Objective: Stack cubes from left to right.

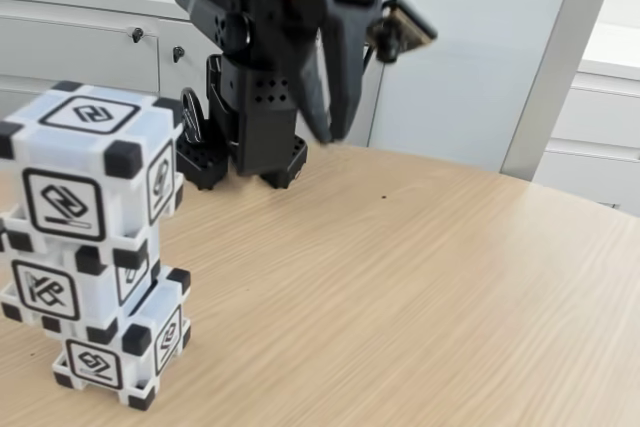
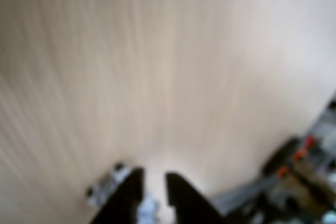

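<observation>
Pale bluish-white plastic cubes (image 1: 90, 237) with black corners stand stacked three high, slightly skewed, at fixed view left on the light wood-grain tabletop (image 1: 420, 297). Black claw (image 1: 330, 132) hangs well right of them, holding nothing, tips nearly together; wrist view blurred, narrow gap between tips.

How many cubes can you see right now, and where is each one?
3, all in one stack at the fixed view's left: the bottom cube on the table, the middle cube on it, the top cube above.
</observation>
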Available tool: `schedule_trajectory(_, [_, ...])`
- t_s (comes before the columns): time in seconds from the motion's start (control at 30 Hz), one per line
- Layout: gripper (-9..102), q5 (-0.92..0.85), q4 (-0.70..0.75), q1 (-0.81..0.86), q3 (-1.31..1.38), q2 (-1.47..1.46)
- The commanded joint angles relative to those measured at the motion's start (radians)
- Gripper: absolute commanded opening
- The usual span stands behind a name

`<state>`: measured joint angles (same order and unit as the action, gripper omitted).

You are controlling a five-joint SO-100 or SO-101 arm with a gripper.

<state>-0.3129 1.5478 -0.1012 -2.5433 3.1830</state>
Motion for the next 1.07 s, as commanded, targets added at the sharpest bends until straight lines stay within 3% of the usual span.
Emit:
schedule_trajectory(0.0, [0,0.011,-0.029,0.011,-0.075,0.003])
schedule_trajectory(1.03, [0,0.014,-0.041,0.0,-0.115,0.003])
